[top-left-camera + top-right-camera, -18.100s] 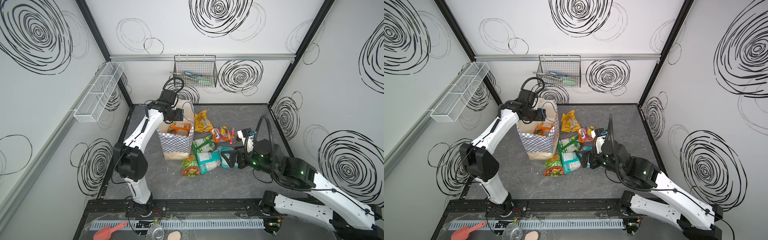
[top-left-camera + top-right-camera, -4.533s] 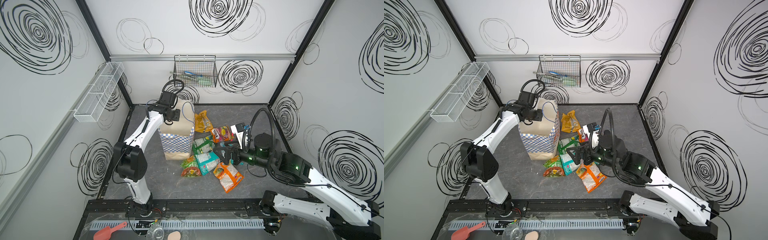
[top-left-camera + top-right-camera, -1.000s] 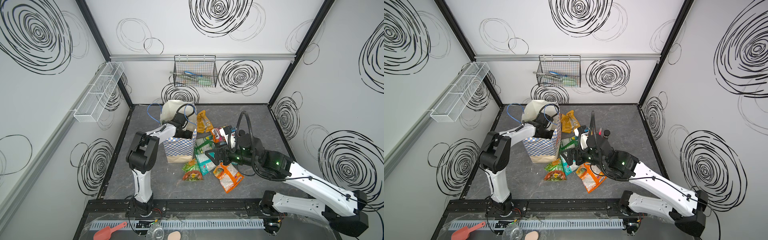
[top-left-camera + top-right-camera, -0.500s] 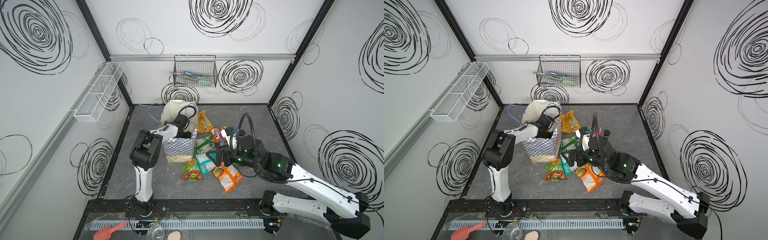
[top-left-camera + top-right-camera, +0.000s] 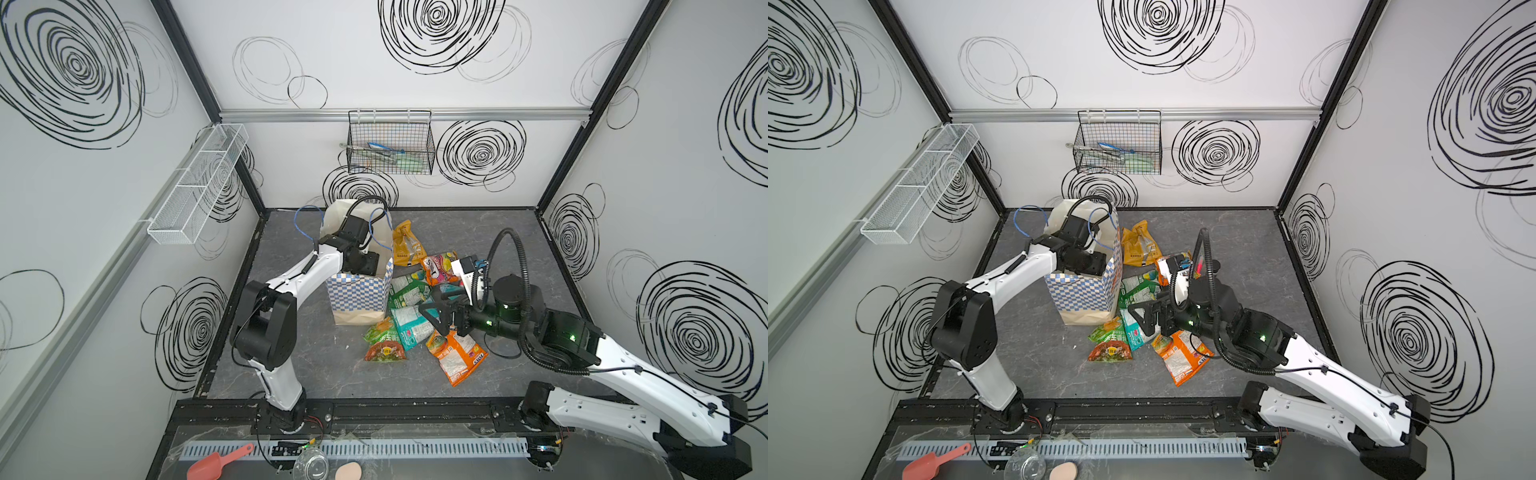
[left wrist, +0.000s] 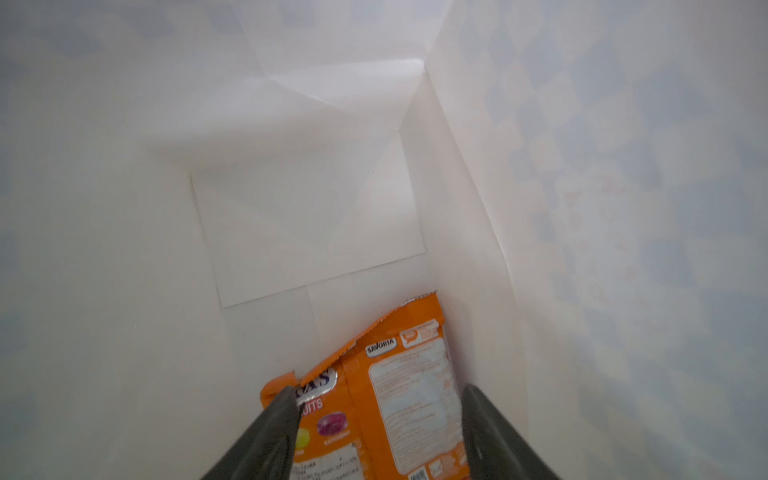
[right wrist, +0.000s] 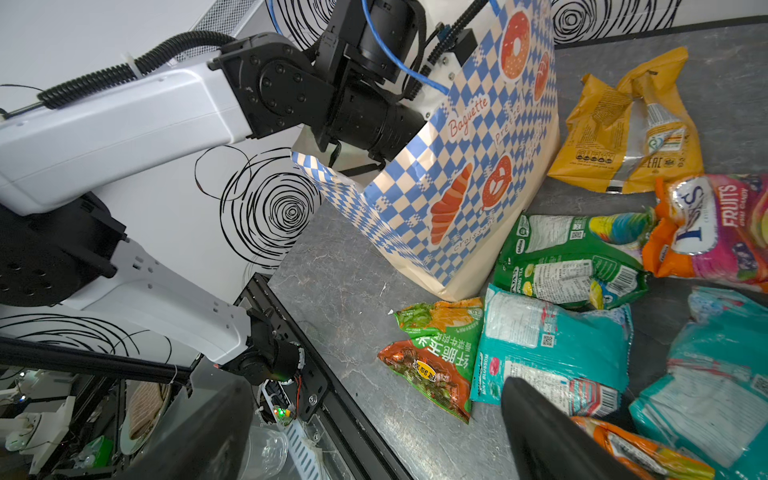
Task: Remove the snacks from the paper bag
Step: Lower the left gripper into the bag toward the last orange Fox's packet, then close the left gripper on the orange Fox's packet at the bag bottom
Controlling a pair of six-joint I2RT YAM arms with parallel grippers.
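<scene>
- Left gripper (image 6: 378, 388) deep inside paper bag (image 6: 540, 208), fingers (image 6: 274, 428) flanking orange packet (image 6: 415, 345) beside one wall (image 6: 478, 270); grasp unclear.
- Right gripper (image 5: 434, 305) spread wide above snacks (image 5: 409, 328).

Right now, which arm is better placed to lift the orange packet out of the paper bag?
Left. The left pincer is inside the paper bag, fingers either side of the orange packet. The right pincer is open outside the bag, above the packets on the table.

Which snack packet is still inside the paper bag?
The orange packet inside the paper bag, between the fingers of the left claw; the others lie outside on the table.
</scene>
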